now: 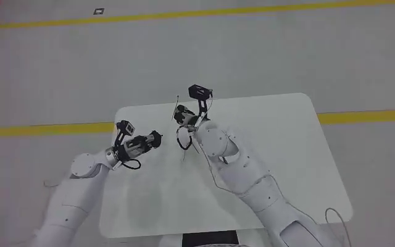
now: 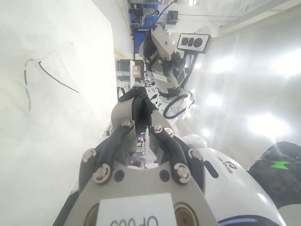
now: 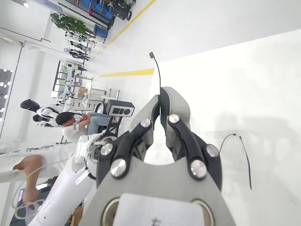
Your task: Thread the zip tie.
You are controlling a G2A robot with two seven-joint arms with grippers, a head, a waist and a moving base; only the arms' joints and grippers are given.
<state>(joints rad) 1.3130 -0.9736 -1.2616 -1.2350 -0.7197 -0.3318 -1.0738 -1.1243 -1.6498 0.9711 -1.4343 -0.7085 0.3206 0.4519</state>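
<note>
Top view: your right gripper [image 1: 183,115] pinches the thin black plastic zip tie [image 1: 175,106] at the white table's [image 1: 290,154] 11 o'clock. Left wrist view: left gripper [image 2: 139,96] clenched, apparently empty. Right wrist view: head [image 3: 151,54] juts free; threading unstarted, I judge. Next, feed the other end through.

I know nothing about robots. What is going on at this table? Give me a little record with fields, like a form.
Surface: white table
Right end effector: closed on a black zip tie, whose head end sticks out past the fingertips
Left end effector: closed, over the table, apart from the right one
Loose on the table: a straight zip tie and a bent zip tie, close together
Threading: not yet done; the held tie forms no loop
</note>
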